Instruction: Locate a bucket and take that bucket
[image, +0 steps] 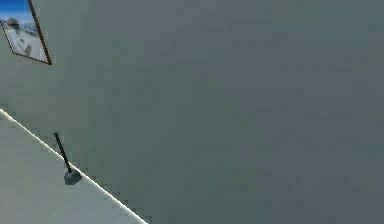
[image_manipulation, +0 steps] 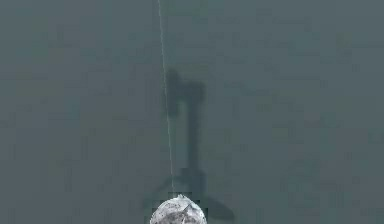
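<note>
A simulated house, the robot close to a corner. In the arm side view, nearest the camera at 6 o'clock, a round mottled grey-white object (image_manipulation: 178, 213) sits cut off by the bottom edge. Its shape and colour are too indistinct to say whether it is the bucket, so the bucket's place cannot be told. Rising from just above that object toward 12 o'clock is a thin pale vertical line (image_manipulation: 165, 90). It runs up a plain dark grey-green wall (image_manipulation: 300, 80), which fills the view from 9 o'clock to 3 o'clock.

In the forward view, a pale grey plank floor (image: 30, 190) takes the near corner at 7 to 8 o'clock. A white baseboard strip (image: 100, 189) edges it, slanting from 9 o'clock down toward 6 o'clock. A dark upright tool with a thin black handle and a rounded grey base (image: 70, 176) stands on the floor just beside the baseboard at 8 o'clock. Beyond it a flat grey wall (image: 230, 100) spreads from 12 o'clock round to 5 o'clock. Farthest, at 10 to 11 o'clock, a dark-framed picture of a pale blue and white scene (image: 24, 30) hangs on that wall.

Whether the gripper holds anything cannot be told.
</note>
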